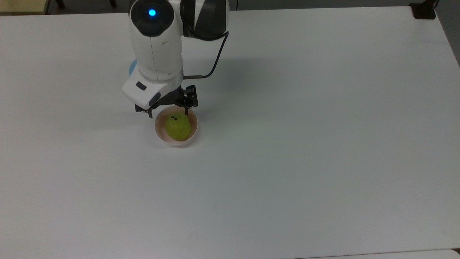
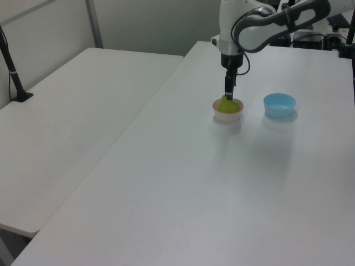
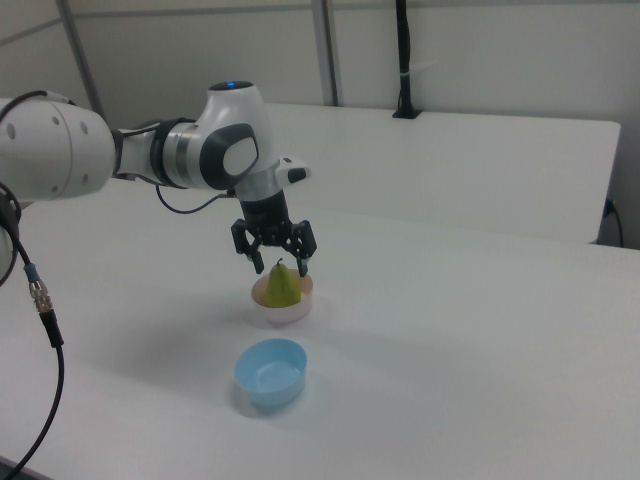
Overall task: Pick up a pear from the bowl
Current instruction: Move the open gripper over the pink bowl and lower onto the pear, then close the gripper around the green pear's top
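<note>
The white desk [image 1: 305, 144] runs wide and bare across the top view's centre, right and lower parts; its far edge lies along the top of the frame, its right edge slants down the upper right, and its near edge cuts the lower right corner; all the things sit in the upper left quarter, well apart from every edge.

One pear [image 1: 177, 127], yellow-green with a short dark stem, sits upright in the one pale pink bowl [image 1: 158, 129]; one light blue bowl [image 3: 269, 374] stands apart from it, low in the middle of the right view; one arm [image 1: 156, 46], white with a lit blue dot, reaches in from the top of the top view.

The hand [image 1: 168, 114] hangs over the pink bowl's far rim, its two black fingers spread wide and holding nothing; in the right view the hand [image 3: 279, 266] has one finger on either side of the pear's stem, a little above the fruit.

In the top view the arm covers the blue bowl but for a sliver [image 1: 132, 67] at its left flank; the left view shows the whole blue bowl [image 2: 279, 105] to the right of the pink bowl [image 2: 228, 112], and a second white desk [image 2: 72, 122] filling its left half; the right view shows a dark pole [image 3: 404, 55] at the back and a black cable [image 3: 35, 290] down its left edge.
</note>
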You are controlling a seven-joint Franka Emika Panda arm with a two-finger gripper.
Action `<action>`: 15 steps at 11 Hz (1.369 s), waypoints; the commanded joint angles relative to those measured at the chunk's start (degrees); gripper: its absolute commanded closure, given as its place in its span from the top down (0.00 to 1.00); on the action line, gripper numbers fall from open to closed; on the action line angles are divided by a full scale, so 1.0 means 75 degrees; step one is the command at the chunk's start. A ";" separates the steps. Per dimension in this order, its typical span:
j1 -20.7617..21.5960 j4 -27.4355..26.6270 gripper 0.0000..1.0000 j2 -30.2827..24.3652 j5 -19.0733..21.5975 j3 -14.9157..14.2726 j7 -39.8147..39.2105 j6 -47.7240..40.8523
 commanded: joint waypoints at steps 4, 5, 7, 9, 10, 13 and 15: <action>0.0118 -0.0279 0.84 0.0255 -0.0134 0.0011 -0.0052 0.0463; 0.0119 -0.0279 0.84 0.0290 -0.0134 0.0011 -0.0052 0.0475; 0.0131 -0.0279 0.84 0.0361 -0.0146 0.0011 -0.0052 0.0487; 0.0131 -0.0279 0.84 0.0431 -0.0146 0.0011 -0.0052 0.0557; 0.0131 -0.0279 0.79 0.0443 -0.0146 0.0011 -0.0052 0.0604; 0.0154 -0.0279 0.42 0.0443 -0.0146 0.0011 -0.0087 0.0616; 0.0154 -0.0268 0.29 0.0350 -0.0146 0.0011 -0.0064 0.0523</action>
